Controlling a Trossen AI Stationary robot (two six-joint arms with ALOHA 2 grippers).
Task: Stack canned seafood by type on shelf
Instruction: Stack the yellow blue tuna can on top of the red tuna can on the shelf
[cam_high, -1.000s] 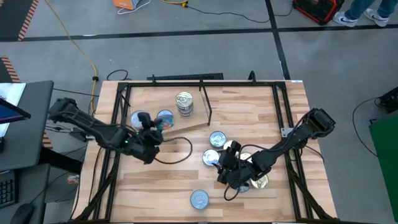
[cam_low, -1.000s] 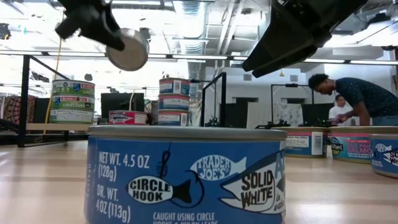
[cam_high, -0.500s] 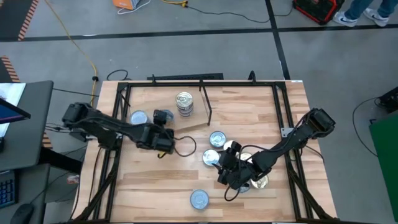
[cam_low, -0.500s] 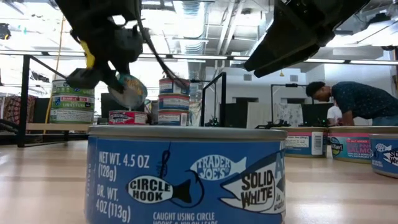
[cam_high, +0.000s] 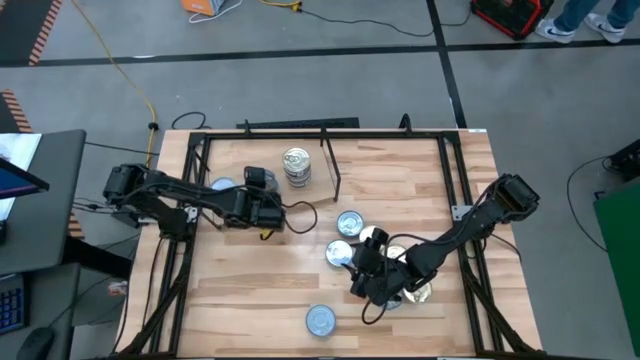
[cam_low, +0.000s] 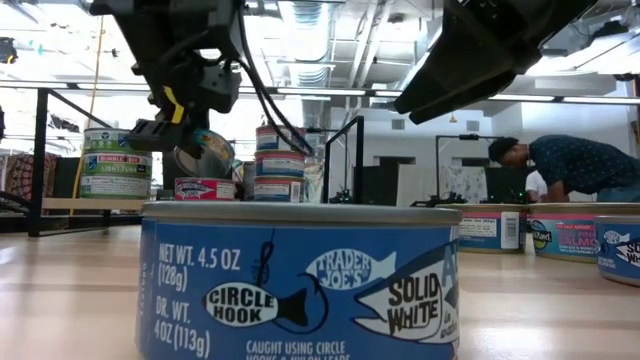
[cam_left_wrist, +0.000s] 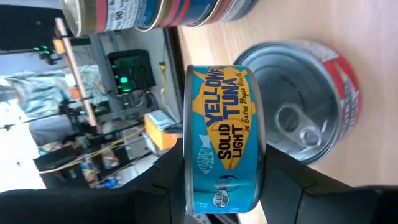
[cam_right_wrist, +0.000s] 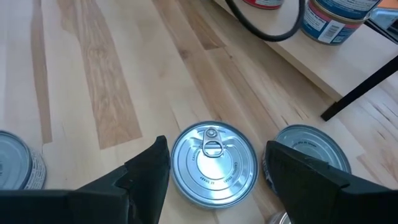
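gripping tuna tin (cam_left_wrist: 224, 140), seemingly above shelf (cam_high: 300, 200)

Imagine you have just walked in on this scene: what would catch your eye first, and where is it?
Most striking is the left gripper over the shelf, clamping a blue yellowfin tuna tin on its edge above a red-labelled tin lying flat. Next, a big blue Trader Joe's tin fills the low view's foreground. The right gripper hangs open over a silver-lidded tin on the table.

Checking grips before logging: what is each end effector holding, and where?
Left end effector pinches a blue-labelled round tuna tin across its flat faces. Right end effector holds nothing.
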